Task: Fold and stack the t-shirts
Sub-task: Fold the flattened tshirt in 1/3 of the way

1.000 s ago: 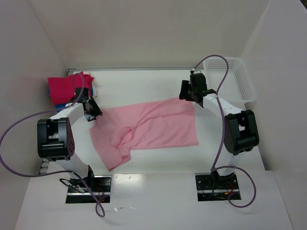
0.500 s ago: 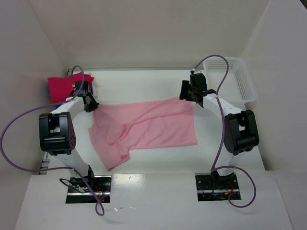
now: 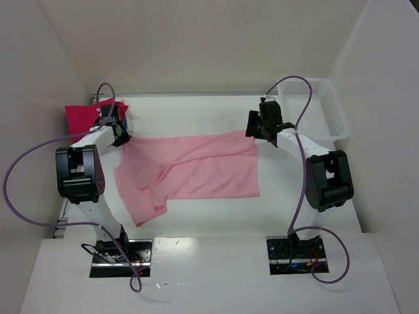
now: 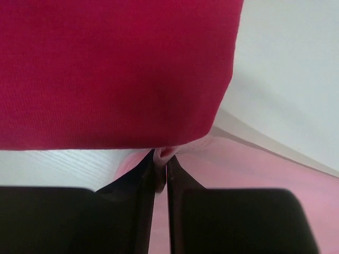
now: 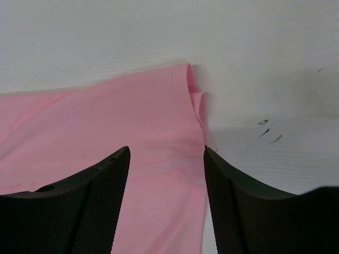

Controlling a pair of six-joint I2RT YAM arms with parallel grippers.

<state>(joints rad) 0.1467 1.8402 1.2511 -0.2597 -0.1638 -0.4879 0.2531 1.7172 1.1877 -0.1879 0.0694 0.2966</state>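
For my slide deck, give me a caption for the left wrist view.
Left gripper pinches the light pink t-shirt beside the folded magenta t-shirt.

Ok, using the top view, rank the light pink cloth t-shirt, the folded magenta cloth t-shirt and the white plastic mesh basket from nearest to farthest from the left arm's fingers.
1. Light pink cloth t-shirt: corner pinched in the left fingers.
2. Folded magenta cloth t-shirt: just beside them, far-left.
3. White plastic mesh basket: far right corner.

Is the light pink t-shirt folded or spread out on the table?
Partly folded: the light pink t-shirt lies wide across the table, one sleeve showing, with its far side folded over.
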